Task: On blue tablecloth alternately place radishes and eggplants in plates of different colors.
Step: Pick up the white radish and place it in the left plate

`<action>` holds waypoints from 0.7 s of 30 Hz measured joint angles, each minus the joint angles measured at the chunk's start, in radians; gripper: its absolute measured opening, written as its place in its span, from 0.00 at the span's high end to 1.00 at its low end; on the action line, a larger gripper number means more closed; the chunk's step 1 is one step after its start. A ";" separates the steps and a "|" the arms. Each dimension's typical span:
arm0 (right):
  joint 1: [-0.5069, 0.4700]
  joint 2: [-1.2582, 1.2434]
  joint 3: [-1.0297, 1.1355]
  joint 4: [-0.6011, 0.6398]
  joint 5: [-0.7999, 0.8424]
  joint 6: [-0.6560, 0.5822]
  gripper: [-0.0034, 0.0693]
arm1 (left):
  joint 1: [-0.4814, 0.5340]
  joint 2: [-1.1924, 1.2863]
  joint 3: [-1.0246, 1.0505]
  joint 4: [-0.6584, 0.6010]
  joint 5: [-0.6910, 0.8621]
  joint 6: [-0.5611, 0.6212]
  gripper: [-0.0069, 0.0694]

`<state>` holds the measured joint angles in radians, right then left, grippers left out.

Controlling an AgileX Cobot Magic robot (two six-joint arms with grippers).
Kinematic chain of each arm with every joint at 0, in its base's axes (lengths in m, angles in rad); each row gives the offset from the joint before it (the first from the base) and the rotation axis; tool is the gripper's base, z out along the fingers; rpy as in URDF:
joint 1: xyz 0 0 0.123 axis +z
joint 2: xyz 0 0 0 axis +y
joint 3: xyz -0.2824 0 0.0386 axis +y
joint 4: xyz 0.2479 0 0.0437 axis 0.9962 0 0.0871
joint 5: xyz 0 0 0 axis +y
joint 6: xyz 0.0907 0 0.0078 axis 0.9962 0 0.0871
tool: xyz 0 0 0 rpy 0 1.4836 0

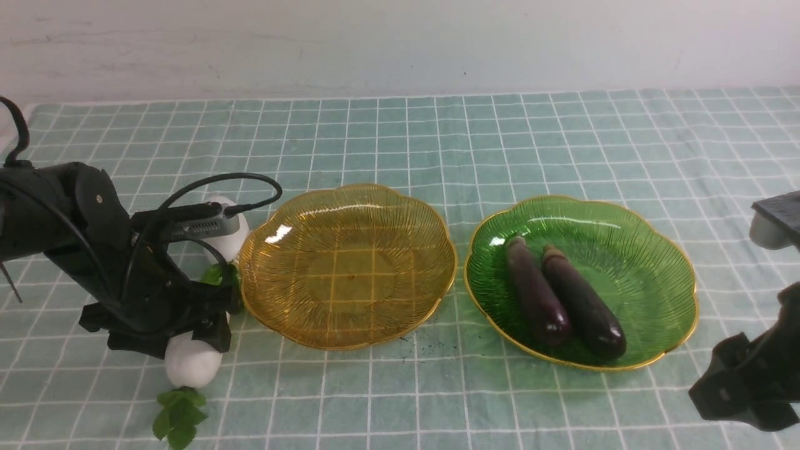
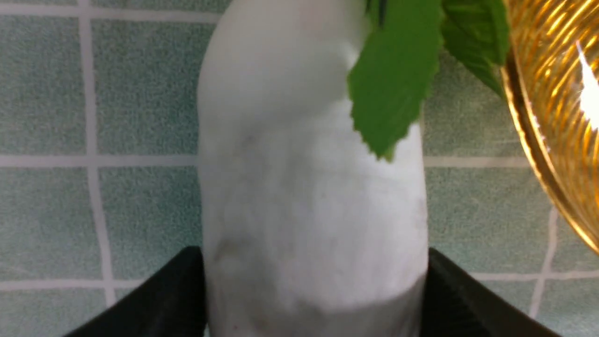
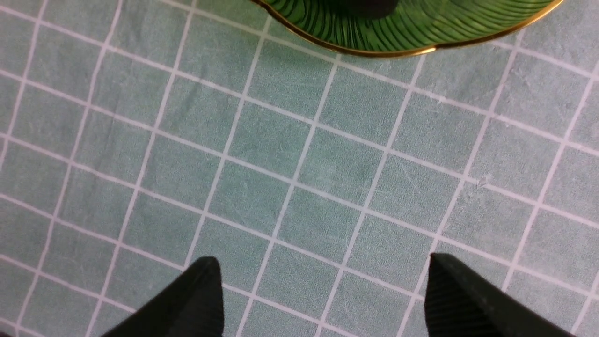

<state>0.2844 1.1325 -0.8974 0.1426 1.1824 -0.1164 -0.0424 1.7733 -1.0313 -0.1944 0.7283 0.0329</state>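
A white radish point(image 1: 192, 365) lies on the blue tablecloth point(image 1: 400, 137), left of the empty amber plate point(image 1: 375, 212). My left gripper point(image 1: 194, 347) is down over it, open, one finger along each side point(image 2: 313, 262). The radish point(image 2: 309, 201) fills the gap between the fingers. A second radish point(image 1: 230, 236) lies behind it, half hidden by the wrist; its leaf point(image 2: 393, 89) droops over the first. Two eggplants point(image 1: 537, 290) point(image 1: 584, 300) lie side by side in the green plate point(image 1: 631, 244). My right gripper point(image 1: 744, 387) point(image 3: 320, 281) hangs open over bare cloth.
The near radish's leafy sprig point(image 1: 180, 415) lies on the cloth towards the front edge. The amber plate's rim point(image 2: 538, 140) is close beside the left gripper. The green plate's rim point(image 3: 398, 47) lies just ahead of the right gripper. A pale wall runs along the back.
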 joint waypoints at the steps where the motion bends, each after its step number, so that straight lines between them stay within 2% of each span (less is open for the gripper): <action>1: 0.000 0.000 0.000 0.000 0.000 0.000 0.23 | 0.000 0.005 0.000 0.001 0.000 0.001 0.24; 5: 0.000 0.000 0.000 0.000 0.000 0.000 0.23 | 0.000 0.012 -0.002 0.010 0.018 0.002 0.30; 11: 0.000 0.000 0.000 0.000 0.000 0.000 0.23 | 0.000 0.004 -0.007 0.108 0.115 -0.001 0.30; 16: 0.000 0.000 0.000 0.000 -0.002 0.000 0.23 | 0.000 -0.070 -0.008 0.311 0.304 -0.112 0.30; 21: 0.000 0.000 0.000 0.000 -0.023 0.000 0.23 | 0.000 -0.168 -0.072 0.357 0.406 -0.180 0.30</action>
<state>0.2844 1.1325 -0.8974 0.1426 1.1595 -0.1164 -0.0427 1.6054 -1.1034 0.1621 1.1346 -0.1474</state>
